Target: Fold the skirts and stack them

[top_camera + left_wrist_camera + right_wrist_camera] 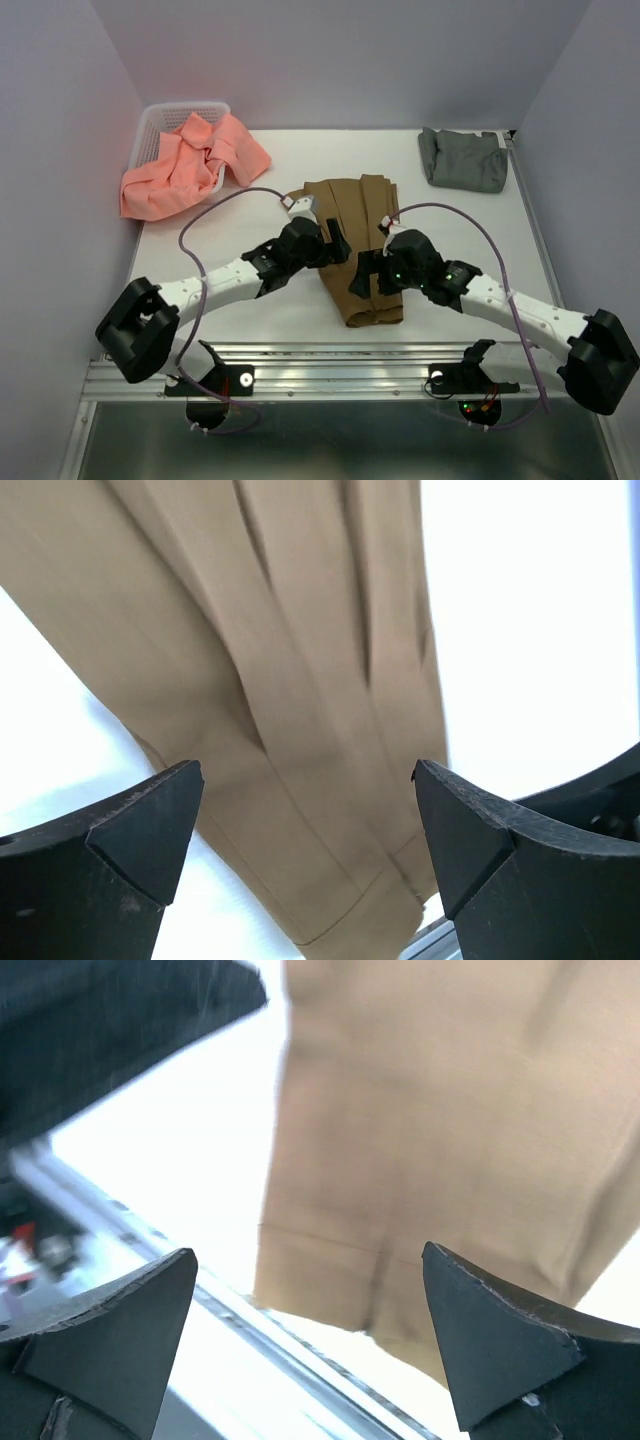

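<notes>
Left pincer (308, 780) and right pincer (310, 1260) both hang wide open and empty over the tan skirt (352, 200). It lies mid-table as a long strip, so half-folded I'd say. Farther back, the grey skirt (463, 160) looks folded at right. The pink skirt (190, 165) spills crumpled from the basket (165, 115). Nothing stacked yet. White table (480, 235), plain lilac walls (330, 60).

Bright, even light; wrist views overexposed, blurred.

The left arm (215, 285) stretches from the lower left toward the frame's centre; the right arm (520, 315) mirrors it from the lower right. The left gripper (305, 770) and right gripper (308, 1252) both angle downward, jaws spread wide.
</notes>
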Robot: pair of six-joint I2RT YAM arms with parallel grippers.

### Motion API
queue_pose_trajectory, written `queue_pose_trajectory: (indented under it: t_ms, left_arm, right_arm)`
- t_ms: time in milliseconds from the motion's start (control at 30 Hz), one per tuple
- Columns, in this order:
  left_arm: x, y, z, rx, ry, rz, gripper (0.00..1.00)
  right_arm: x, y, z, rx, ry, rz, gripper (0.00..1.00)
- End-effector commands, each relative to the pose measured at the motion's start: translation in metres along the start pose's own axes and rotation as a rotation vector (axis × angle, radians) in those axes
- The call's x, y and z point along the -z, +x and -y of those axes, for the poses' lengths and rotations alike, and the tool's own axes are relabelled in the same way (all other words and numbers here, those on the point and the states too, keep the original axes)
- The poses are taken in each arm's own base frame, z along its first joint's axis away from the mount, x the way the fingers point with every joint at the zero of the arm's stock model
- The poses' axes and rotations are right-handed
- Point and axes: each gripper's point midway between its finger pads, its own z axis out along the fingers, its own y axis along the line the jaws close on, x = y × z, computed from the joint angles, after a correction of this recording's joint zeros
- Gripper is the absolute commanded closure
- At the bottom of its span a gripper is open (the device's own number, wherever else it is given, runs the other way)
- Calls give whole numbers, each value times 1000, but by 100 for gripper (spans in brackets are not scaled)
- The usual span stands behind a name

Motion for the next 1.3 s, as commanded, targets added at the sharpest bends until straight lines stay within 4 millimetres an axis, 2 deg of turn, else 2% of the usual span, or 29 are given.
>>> queue_pose_trajectory:
  t_ms: [0,33,67,133,167,267,400,433,467,500,533,567,600,667,700,733,867,967,1167,1267]
  left_arm:
    - [17,-44,-13,-28,-57,116,1]
    - [16,-54,-13,-42,-48,132,1]
    - [14,-66,-15,-33,-40,142,1]
    - [5,-77,-20,-37,-41,148,1]
    - [1,-84,-24,-56,-40,149,1]
    - [-17,-99,-18,-85,-14,152,1]
    - [-43,-119,-16,-107,-5,141,1]
    - [-57,-112,-23,-105,-26,113,1]
    - [-63,-110,-25,-105,-30,104,1]
    - [-73,-104,-27,-105,-21,77,1]
    - [-79,-101,-29,-102,-20,66,1]
    - [-84,-96,-31,-99,-21,48,1]
    - [-92,-88,-40,-90,-44,22,1]
    - [-99,-83,-52,-66,-73,-3,1]
    - [-101,-80,-56,-58,-78,-14,1]
    - [-103,-75,-62,-51,-83,-23,1]
    - [-107,-66,-72,-41,-85,-46,1]
    - [-112,-61,-76,-50,-95,-63,1]
    - [-113,-56,-90,-38,-132,-80,1]
    - [-111,-59,-94,-29,-144,-80,1]
  right_arm:
    - [24,-22,-57,81,-283,55,0]
    - [27,-20,-73,109,-386,47,0]
    - [22,-16,-77,118,-419,26,0]
    - [24,-12,-95,154,-539,-4,0]
    - [22,-6,-105,178,-579,-23,0]
    - [9,6,-123,231,-631,-68,0]
    - [-9,14,-125,219,-647,-90,0]
    - [-14,18,-120,212,-637,-90,0]
    - [-23,32,-108,188,-604,-116,0]
    - [-31,34,-100,177,-566,-107,0]
    - [-36,40,-93,169,-539,-120,0]
    - [-43,54,-80,152,-506,-154,0]
    - [-47,59,-75,144,-487,-155,0]
    - [-50,71,-65,117,-469,-174,0]
    - [-52,86,-53,99,-439,-203,0]
    - [-53,92,-49,95,-439,-209,0]
    - [-57,121,-26,34,-382,-258,0]
    - [-58,132,-18,18,-367,-277,0]
    - [-45,127,-20,32,-379,-240,0]
    - [-37,135,-15,21,-364,-267,0]
